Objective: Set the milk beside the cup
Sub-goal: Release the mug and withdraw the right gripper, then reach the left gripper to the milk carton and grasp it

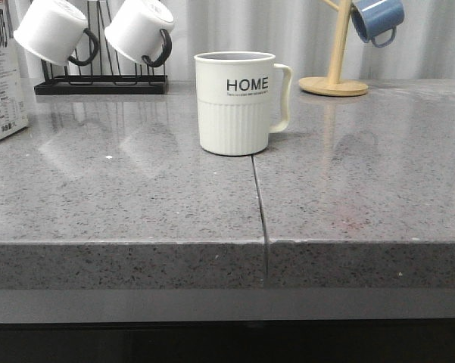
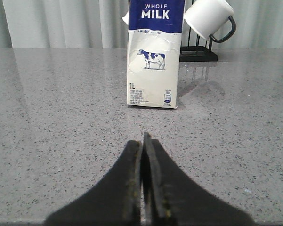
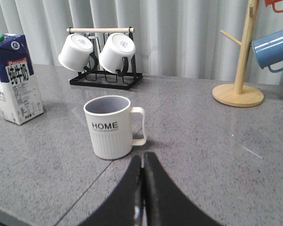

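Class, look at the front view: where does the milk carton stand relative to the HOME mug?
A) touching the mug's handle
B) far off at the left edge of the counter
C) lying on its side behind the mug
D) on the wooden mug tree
B: the milk carton stands upright at the far left edge, well apart from the HOME mug at the counter's middle.

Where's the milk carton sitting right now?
The milk carton stands upright at the far left edge of the front view, on the grey counter, left of the HOME cup and beside the black mug rack.
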You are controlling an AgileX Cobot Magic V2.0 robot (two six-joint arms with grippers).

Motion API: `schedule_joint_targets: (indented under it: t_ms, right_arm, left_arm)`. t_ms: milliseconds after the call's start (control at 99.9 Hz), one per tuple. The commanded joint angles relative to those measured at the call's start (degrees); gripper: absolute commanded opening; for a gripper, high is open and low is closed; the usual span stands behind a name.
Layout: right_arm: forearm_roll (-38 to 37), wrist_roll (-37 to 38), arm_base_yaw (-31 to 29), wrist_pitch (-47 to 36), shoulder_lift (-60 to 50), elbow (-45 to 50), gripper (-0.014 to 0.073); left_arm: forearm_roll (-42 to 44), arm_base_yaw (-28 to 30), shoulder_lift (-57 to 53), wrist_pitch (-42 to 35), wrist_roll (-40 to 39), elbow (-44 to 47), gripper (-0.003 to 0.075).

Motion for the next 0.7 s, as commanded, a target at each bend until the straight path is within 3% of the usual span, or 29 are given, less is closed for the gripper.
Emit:
schedule_joint_targets:
  t_ms: [0, 370, 690]
  right_arm:
    - [-0.3, -0.2, 0.0, 0.6, -2.8, -1.4, -0.0067]
    - [-0.3, -0.2, 0.0, 2.9, -5.1, -1.4, -0.0067]
    - [-0.3, -0.2, 0.0, 2.9, -5.1, -1.4, -0.0067]
  left_arm:
    - [-0.1, -0.4, -1.8, -4.5, 0.0, 2.6, -0.0020]
    - [0.0, -0.4, -1.8, -9.7, 0.1, 1.1, -0.0020]
    - [2.6, -0.4, 9.0, -4.8, 0.3, -11.7, -0.0020]
